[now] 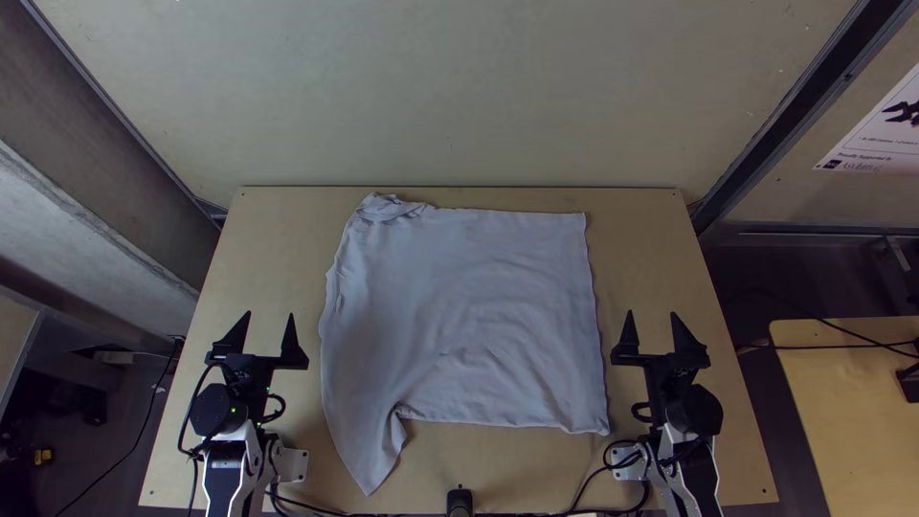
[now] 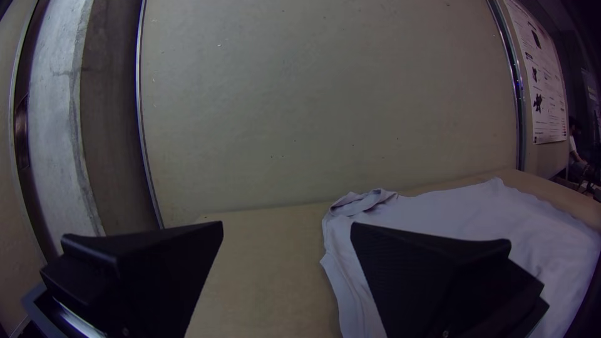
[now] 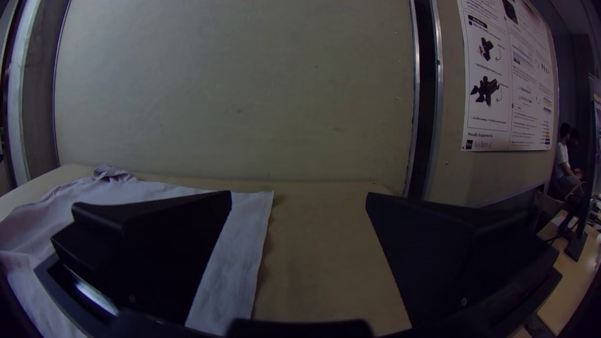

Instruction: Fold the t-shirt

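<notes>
T-shirt (image 1: 469,316) is lying mostly spread mid worktop (image 1: 651,239), bunching at its far left corner, flap pointing nearward. Left claw (image 1: 270,318) and right claw (image 1: 652,318) are flanking it, fingers standing apart. Cables (image 1: 579,493) are cluttering the near edge; wall (image 1: 459,96) is rising behind the far edge.

The t-shirt (image 1: 469,316) is laid on the table (image 1: 641,249) between the left gripper (image 1: 270,313) and the right gripper (image 1: 652,312), and the table is backed by a wall (image 1: 450,96)
</notes>
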